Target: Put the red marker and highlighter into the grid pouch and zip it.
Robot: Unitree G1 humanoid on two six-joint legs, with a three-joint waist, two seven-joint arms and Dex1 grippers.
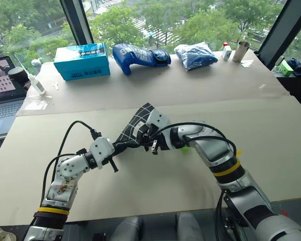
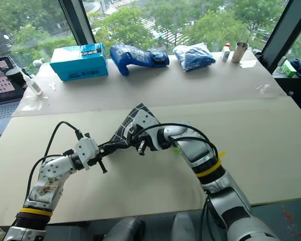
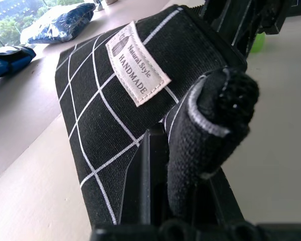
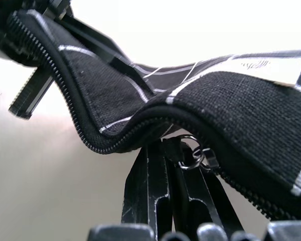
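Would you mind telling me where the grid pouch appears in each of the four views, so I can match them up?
Left eye view: grid pouch at centre, lifted between both arms.
Right eye view: centre, slightly further left.
Left wrist view: close up across the middle, white label showing.
Right wrist view: zipper edge running across the frame.
Shared landmark: the white grid lines on black fabric.

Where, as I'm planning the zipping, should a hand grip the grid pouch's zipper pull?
Pinch its metal ring, coming square onto the zipper edge: the ring hangs off it by the right hand, while the left hand holds the grid pouch lifted.
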